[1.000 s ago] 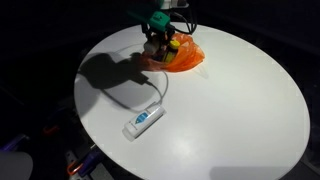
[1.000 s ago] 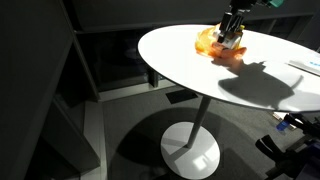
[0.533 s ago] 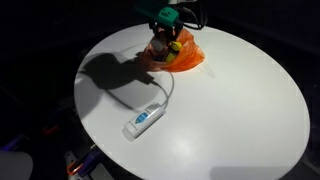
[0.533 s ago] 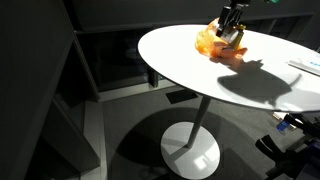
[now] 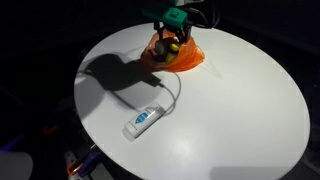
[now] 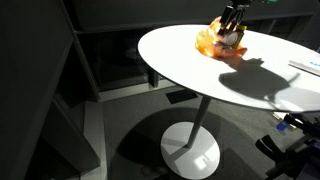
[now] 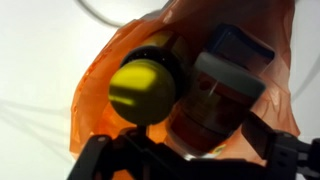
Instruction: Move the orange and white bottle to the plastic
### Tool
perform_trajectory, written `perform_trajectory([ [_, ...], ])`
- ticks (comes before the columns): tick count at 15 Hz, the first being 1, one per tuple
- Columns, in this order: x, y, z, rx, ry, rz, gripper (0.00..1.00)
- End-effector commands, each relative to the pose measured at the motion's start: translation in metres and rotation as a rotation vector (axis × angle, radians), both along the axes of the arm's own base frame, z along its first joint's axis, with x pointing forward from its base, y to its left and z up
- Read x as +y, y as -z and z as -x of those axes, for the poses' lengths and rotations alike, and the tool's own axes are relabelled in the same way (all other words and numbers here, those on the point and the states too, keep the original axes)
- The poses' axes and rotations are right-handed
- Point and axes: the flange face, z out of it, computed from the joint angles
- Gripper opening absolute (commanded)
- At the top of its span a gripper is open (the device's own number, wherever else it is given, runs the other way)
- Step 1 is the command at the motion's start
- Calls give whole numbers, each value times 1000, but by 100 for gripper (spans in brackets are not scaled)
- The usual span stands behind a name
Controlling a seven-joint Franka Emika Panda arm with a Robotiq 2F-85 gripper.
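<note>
Pincer (image 5: 172, 38) down in plastic (image 5: 191, 58), at yellow-capped bottle (image 7: 215, 100), corded device (image 5: 143, 120) apart

- No word, brand, number or sign is legible in any view.
- The white bottle-shaped item (image 5: 143, 120), lower centre of an exterior view, bears a blue label patch; its print is too small to read.
- In the wrist view, the containers inside the orange plastic bag (image 7: 100, 95) are blurred, with no letters discernible.
</note>
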Motion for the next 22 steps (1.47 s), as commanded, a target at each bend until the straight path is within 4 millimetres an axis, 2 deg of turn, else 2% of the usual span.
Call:
perform_trajectory([
  [1,-1,-9,-8,-15,2,33,100],
  [13,18,-23,-10,-114,-169,132,100],
  [22,33,-55,0,-108,-198,91,100],
])
